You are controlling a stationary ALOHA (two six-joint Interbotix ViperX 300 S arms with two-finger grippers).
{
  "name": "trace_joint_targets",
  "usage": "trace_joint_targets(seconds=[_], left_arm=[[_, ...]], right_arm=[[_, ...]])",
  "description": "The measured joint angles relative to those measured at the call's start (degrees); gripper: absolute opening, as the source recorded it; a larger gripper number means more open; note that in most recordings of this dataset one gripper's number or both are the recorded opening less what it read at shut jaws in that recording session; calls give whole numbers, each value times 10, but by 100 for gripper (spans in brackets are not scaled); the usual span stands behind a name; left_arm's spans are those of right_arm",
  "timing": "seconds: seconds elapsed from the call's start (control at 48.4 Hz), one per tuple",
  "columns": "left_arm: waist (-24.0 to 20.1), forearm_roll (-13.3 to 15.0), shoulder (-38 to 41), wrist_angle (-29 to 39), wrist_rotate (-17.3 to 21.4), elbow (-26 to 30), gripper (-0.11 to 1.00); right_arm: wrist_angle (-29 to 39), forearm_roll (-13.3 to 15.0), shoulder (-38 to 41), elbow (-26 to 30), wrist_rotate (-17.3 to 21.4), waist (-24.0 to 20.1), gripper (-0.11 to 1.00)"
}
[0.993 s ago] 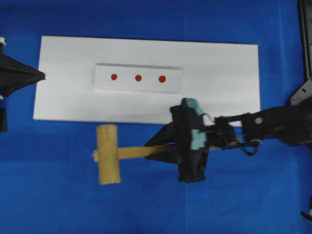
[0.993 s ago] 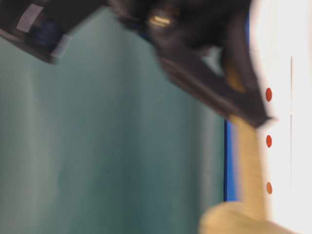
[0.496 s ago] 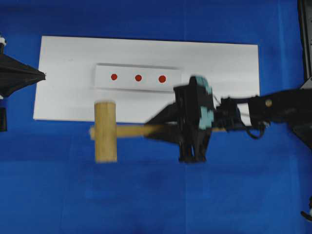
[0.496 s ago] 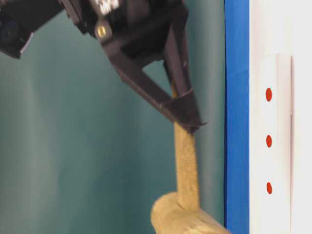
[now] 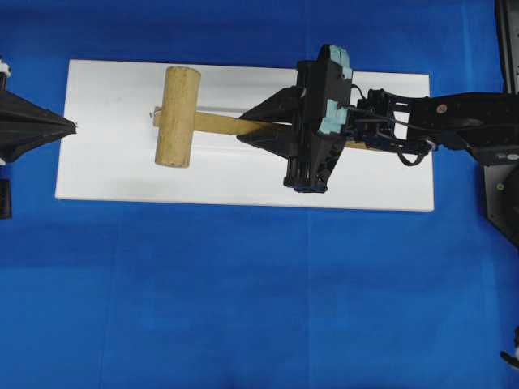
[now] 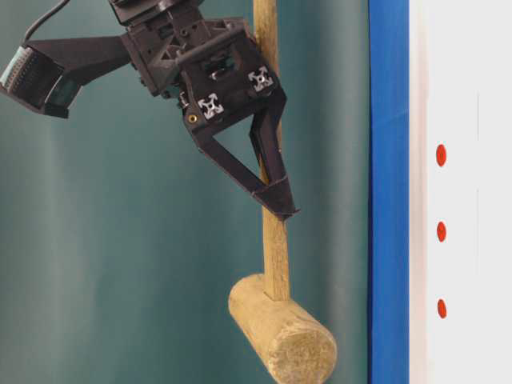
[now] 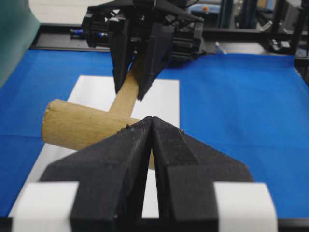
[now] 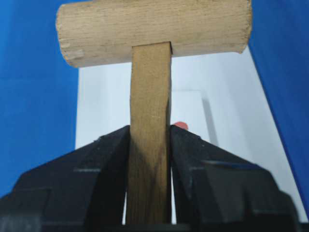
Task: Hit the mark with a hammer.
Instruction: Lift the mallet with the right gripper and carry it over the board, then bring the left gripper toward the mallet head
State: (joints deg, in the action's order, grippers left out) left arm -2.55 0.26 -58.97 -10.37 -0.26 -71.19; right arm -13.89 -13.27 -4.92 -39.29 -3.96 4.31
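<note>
My right gripper (image 5: 241, 128) is shut on the flat handle of the light wooden hammer (image 5: 178, 116) and holds it in the air over the white board (image 5: 122, 170). In the table-level view the hammer (image 6: 284, 332) hangs well off the board, and the mark (image 6: 441, 232) is the middle of three red dots. From overhead the dots are hidden under the hammer and gripper. The right wrist view shows the handle (image 8: 149, 96) between the fingers, with one red dot (image 8: 181, 124) peeking beside it on the white strip (image 8: 190, 108). My left gripper (image 5: 73, 126) is shut and empty at the board's left end.
Blue cloth (image 5: 243, 308) covers the table around the board. A black frame (image 5: 507, 65) runs along the right edge. A teal backdrop (image 6: 120, 280) fills the table-level view behind the arm.
The right gripper has carried the hammer from above the blue cloth in front of the board slightly up and over the strip. The left gripper has not moved.
</note>
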Motion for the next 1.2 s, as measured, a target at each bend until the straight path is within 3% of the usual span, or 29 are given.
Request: trace_joint_targets(seconds=[0.165,0.29,0.579,0.703,0.931,1.2], left_arm=[[0,1,0,2,-1,0,2],[0,0,0,3,-1,0,2],[0,1,0,3,-9,0,2],[0,1,0,3,-10,0,2],[0,4,0,3,-10,0,2],[0,4,0,-1,-11,0,2]], right_arm=[[-11,15,0,0,-51,-2,10],[-40,27,0,0,-123,-1,10],[-94,29,0,0,-362,-1,10],[-121,27,0,-1,-439,-4,10],[-143,24,0,-2,-508,-12,10],[-145,23,0,-2,-514,-14,10]])
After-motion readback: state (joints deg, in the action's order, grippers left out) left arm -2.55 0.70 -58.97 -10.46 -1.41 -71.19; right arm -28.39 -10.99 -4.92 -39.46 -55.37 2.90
